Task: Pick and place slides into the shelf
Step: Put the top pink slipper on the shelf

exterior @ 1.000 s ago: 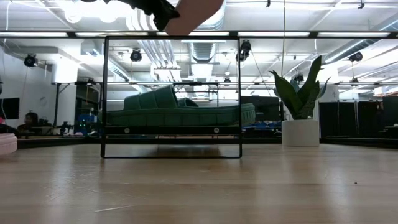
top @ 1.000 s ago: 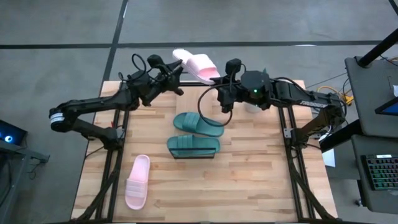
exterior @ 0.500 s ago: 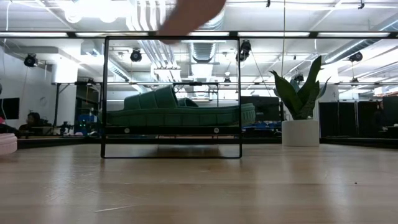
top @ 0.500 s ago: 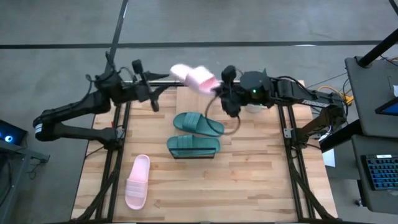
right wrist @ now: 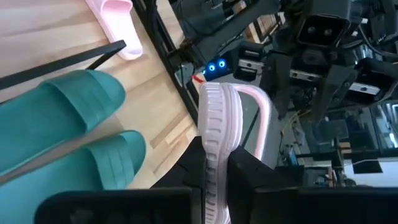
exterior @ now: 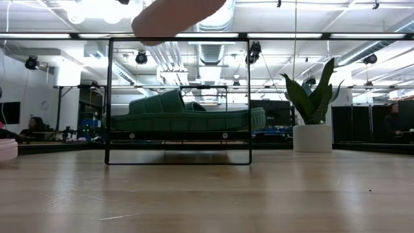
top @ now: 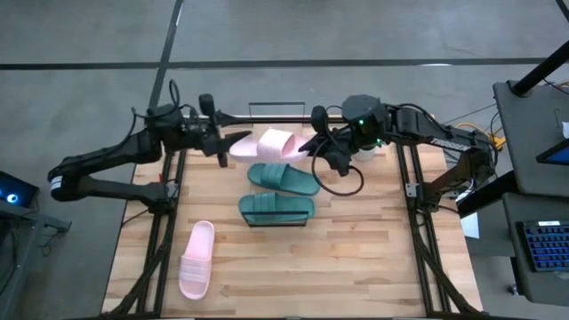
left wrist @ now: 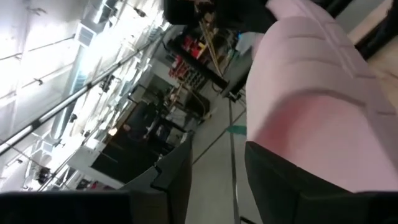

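A pale pink slide (top: 271, 142) hangs in the air over the table's far middle, above the shelf's top bar (exterior: 178, 40) in the low view. My right gripper (top: 313, 147) is shut on its right end. My left gripper (top: 229, 144) is open right beside its left end (left wrist: 311, 93); whether it touches, I cannot tell. Two dark teal slides (top: 283, 178) (top: 276, 208) lie side by side at the shelf (top: 277, 222); the low view shows one (exterior: 187, 116) resting sole-down on the board. A second pink slide (top: 197, 260) lies flat near the table's near left. My right gripper pinches the pink slide's sole (right wrist: 214, 124) between its two fingers (right wrist: 249, 168), one on each face, at the end nearest my right arm. The fingers come roughly level from the table's right, along the slide. The slide is lifted clear and sticks out toward my left gripper.
A potted plant (exterior: 314, 103) stands right of the shelf, under my right arm in the high view. The shelf's thin black frame (right wrist: 62, 62) crosses above the teal slides. Bare wood lies toward the near edge and near right.
My left gripper let go of the pink slide, drew back toward the table's left, then came back beside its end. My right gripper kept its hold and carried the slide toward the near side and down a little; the slide swung round and now lies left to right.
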You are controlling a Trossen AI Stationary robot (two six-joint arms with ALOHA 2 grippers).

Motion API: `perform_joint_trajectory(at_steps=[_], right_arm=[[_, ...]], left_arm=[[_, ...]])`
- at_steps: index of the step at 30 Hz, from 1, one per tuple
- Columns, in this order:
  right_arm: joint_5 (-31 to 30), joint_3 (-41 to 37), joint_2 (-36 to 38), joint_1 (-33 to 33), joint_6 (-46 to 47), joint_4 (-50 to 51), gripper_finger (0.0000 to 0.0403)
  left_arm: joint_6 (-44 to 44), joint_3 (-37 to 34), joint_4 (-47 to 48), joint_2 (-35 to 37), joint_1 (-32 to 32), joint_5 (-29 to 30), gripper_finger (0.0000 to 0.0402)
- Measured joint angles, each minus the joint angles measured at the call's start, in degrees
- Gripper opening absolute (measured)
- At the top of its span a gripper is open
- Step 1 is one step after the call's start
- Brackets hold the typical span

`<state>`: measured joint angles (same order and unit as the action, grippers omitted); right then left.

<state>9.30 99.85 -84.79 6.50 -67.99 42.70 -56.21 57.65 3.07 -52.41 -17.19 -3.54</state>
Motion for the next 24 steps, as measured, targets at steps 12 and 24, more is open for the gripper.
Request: perform_joint_trajectory(at_steps=[12,24], right_arm=[[0.3,0.0,0.0,0.1,-0.2,-0.9,0.0020],[1.6,0.0,0.0,0.2,0.0,-0.9,0.0020]], left_arm=[[-1.6,0.7,-2.2,-5.5,0.0,-0.9,0.0132],[-1.6,0.8,-8.6,-8.3,0.0,-10.0,0.0127]])
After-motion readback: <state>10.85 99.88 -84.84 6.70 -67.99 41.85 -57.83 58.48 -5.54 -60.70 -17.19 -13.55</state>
